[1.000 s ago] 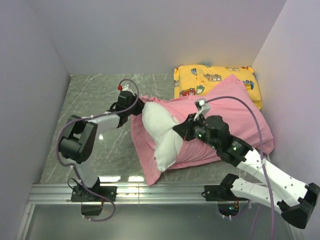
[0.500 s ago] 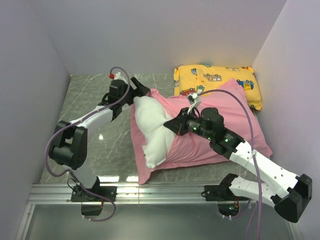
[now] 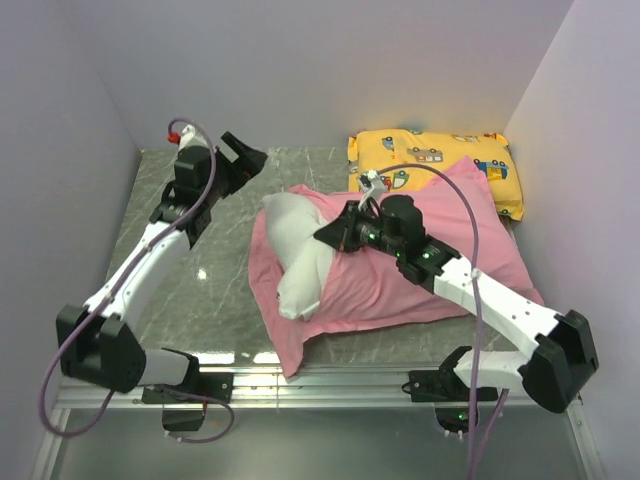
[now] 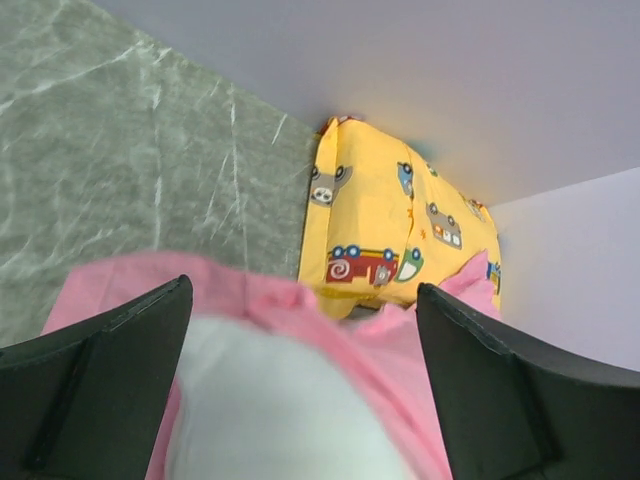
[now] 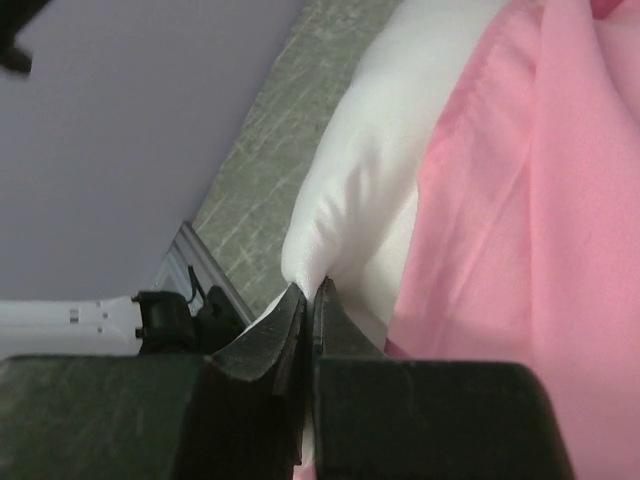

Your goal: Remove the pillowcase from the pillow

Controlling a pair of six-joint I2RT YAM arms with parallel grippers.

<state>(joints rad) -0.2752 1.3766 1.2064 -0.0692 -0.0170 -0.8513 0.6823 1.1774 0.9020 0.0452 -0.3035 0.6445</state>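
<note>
The white pillow [image 3: 292, 258] sticks halfway out of the pink pillowcase [image 3: 400, 285] in the middle of the table. My right gripper [image 3: 327, 236] is shut on a pinch of the pillow's white fabric, close to the case's open edge. In the right wrist view the jaws of the right gripper [image 5: 311, 293] meet on a fold of the pillow [image 5: 365, 170], with the pillowcase [image 5: 545, 200] to the right. My left gripper [image 3: 243, 157] hangs open above the table's far left, off the cloth. Between its spread fingers [image 4: 110, 380] the left wrist view shows the pillow [image 4: 280, 410] and the pillowcase [image 4: 250, 290] below.
A yellow pillow with cartoon vehicles [image 3: 432, 163] lies at the back right, partly under the pink case. Grey walls stand close on the left, back and right. The marble tabletop [image 3: 200, 290] shows on the left, with a metal rail [image 3: 300, 385] at the front.
My left gripper has opened, let go of the pillowcase's edge and swung up and back to the left. My right gripper has moved left and back with the pillow, and the case's edge has dropped.
</note>
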